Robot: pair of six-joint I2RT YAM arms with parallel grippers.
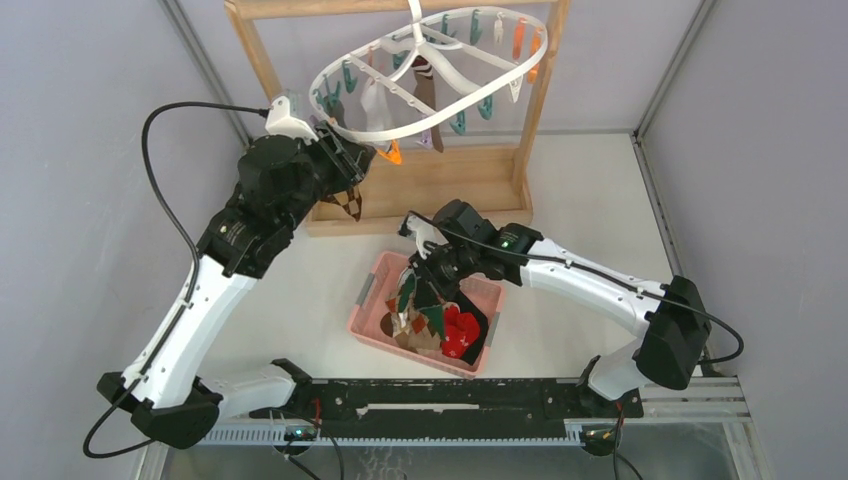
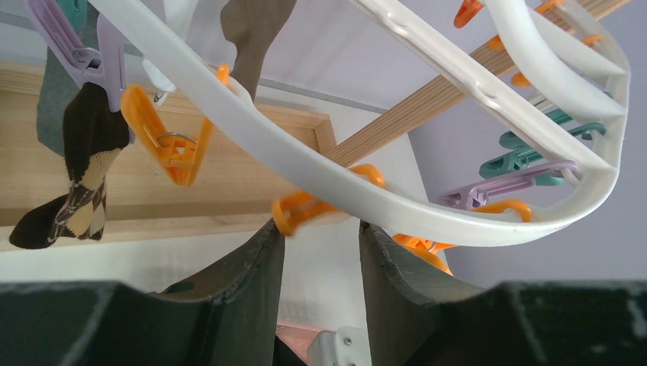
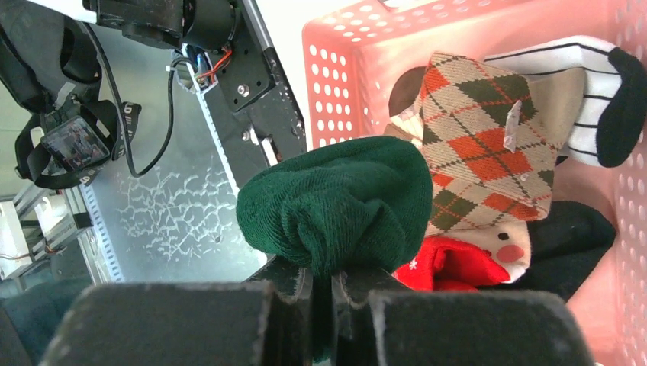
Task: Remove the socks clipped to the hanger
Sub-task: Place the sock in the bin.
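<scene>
Tabletop (image 1: 590, 200) white, grey walls (image 1: 70, 120), pink basket (image 1: 368, 318), wooden frame (image 1: 420, 185) holding hanger (image 2: 320, 171)

The hanger (image 2: 305, 164) is plain white, with orange clips (image 2: 164, 137), teal clips (image 2: 534, 152) and pale purple clips (image 2: 76, 53). The brown sock (image 2: 84, 175) is dark, with a beige argyle pattern. The basket (image 3: 343, 76) is pink. The beige sock (image 3: 481, 145) has orange and dark green argyle diamonds; the white sock (image 3: 584, 84) has thin black stripes and a black toe. The red sock (image 3: 442, 263) is bright, the black sock (image 3: 572, 236) plain, the green sock (image 3: 336, 206) plain and dark. The frame (image 1: 420, 185) is pale wood
</scene>
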